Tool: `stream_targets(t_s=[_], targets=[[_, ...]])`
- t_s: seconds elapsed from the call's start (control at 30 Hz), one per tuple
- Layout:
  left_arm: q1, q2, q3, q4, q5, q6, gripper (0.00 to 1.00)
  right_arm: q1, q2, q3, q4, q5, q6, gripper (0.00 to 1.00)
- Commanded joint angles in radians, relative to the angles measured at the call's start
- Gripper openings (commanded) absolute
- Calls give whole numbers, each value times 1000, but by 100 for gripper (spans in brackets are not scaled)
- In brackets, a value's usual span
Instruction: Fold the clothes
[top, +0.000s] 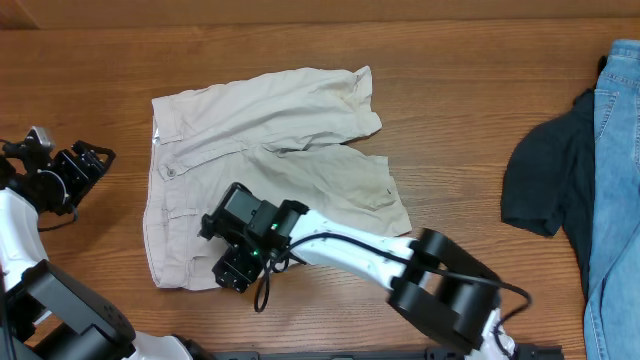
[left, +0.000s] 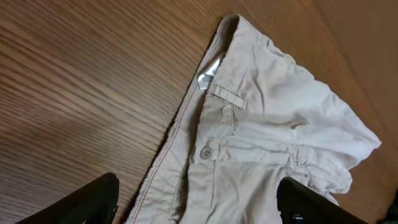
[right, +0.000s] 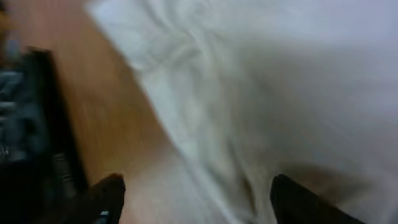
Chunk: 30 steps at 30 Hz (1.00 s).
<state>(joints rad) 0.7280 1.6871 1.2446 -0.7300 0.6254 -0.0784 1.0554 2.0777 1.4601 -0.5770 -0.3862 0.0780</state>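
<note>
Overhead: shorts (top: 265, 160) lie spread on the wooden surface (top: 450, 90), centre-left, waistband to the left and both legs running right, the nearer leg creased. The navy garment (top: 545, 185) and jeans (top: 615, 180) lie at the right edge, well apart from the shorts. The left fingers (top: 92, 158) sit off the cloth, near the waistband's left side. The right arm (top: 340, 245) reaches in from the lower right, its end over the shorts' lower-left corner. Only this view shows both arms and the spare garments. Left wrist view shows waistband detail more clearly than the overhead: a belt loop (left: 227, 94), a pale button (left: 205, 151), and a small white tag (left: 208, 74) inside the band. The tag's print is too small to read, and no other writing is legible in any view. In this view the left fingers stand wide apart at the bottom edge with nothing between them, the waistband edge lying ahead of the gap. Right wrist view is motion-blurred. The right fingers (right: 109, 196) are spread wide over pale fabric, gripping nothing that shows; I cannot tell whether the tips touch the cloth. Bare surface shows to the left of the fabric, and a dark shape at the far left is too blurred to identify.
</note>
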Motion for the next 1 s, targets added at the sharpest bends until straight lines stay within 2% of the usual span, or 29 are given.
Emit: stream_targets(t_s=[0.0,0.03,0.13,0.27,0.3,0.4,0.47,0.6,0.67,0.7,0.77,0.87,0.97], targets=[[-8,-6,24,-10,19,-11,85,-9,7,0,-26,190,89,79],[-8,-6,24,-10,20,-11,85,-21,6,2,-47,235,101,79],[-8,-6,24,-16,21,-11,86,-80,4,15,-160,219,98,63],[-9,-6,24,-32,21,-11,86,-177,0,15,-262,211,173,21],[-9,-6,24,-41,21,-11,86,-202,0,14,-277,214,190,16],[-8,-6,24,-68,21,-11,86,-285,0,13,-313,214,192,11],[-9,-6,24,-86,22,-8,86,-351,0,13,-343,253,192,11],[-17,-6,24,-127,21,53,89,-482,0,13,-423,452,192,13],[-32,-6,24,-137,18,61,91,-574,0,13,-462,452,193,14],[-39,-6,24,-138,18,61,91,-607,0,13,-477,425,193,17],[-54,-6,24,-138,18,69,92,-668,-11,15,-509,296,185,33],[-78,-6,24,-137,9,87,93,-724,-66,15,-541,92,158,50],[-103,-6,24,-137,-35,88,93,-731,-162,15,-555,45,162,60]])
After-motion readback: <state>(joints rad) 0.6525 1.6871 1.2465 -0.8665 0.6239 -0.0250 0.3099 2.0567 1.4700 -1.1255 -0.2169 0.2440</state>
